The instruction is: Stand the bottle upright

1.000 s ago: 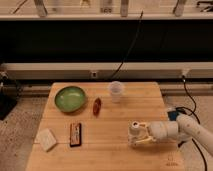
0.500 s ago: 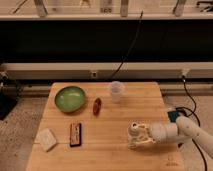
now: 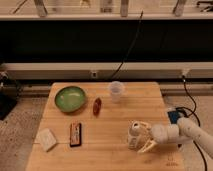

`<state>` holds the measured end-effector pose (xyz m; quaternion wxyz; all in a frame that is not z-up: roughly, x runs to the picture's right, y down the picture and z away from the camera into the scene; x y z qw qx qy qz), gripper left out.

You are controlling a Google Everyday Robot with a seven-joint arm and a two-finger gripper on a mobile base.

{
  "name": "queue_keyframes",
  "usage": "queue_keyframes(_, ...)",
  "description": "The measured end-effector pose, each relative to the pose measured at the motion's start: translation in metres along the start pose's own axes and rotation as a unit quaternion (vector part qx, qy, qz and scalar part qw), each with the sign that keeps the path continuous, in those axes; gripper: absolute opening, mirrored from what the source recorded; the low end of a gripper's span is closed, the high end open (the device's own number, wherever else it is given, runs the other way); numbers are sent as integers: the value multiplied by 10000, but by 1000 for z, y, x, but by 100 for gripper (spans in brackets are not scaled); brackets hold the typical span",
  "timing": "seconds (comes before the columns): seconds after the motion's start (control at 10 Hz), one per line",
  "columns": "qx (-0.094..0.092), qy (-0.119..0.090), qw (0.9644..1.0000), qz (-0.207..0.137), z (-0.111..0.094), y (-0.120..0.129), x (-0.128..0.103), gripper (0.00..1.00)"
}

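Nearest the front edge of the wooden table (image 3: 117, 120), toward its right side, the bottle (image 3: 133, 136) stands close to upright, cap uppermost, perhaps leaning a touch; its base looks to be on the wood, though that is hard to make out. The gripper (image 3: 142, 137) is right up against it from the right, on an arm (image 3: 175, 132) that reaches in over the table's right edge. The gripper is open, not clamped on the bottle. On the same near strip, well over to the left, a pale block (image 3: 47, 139) lies by the left edge, with a dark bar (image 3: 75, 134) just beside it. Farther back, a small red-brown object (image 3: 97, 106) rests near the middle, a green bowl (image 3: 70, 97) sits to its left, and a clear cup (image 3: 116, 91) stands upright to its right, all well apart from the bottle. Beyond the table, a black cable (image 3: 127, 47) climbs a dark wall. As I judge it, the main part of the task is nearly done: the bottle is more or less up. What is left is to make sure that it rests squarely on its base and draw the gripper away without knocking it.
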<state>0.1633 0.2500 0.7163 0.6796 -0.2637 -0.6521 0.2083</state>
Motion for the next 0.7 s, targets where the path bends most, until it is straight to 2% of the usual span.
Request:
queue_keyframes(0.3,75,73,9999,48,-14,0,6,80)
queue_keyframes(0.5,205,65,9998,52,-23,1,13,80)
queue_keyframes(0.7,164,53,9998,36,-23,3,11,80)
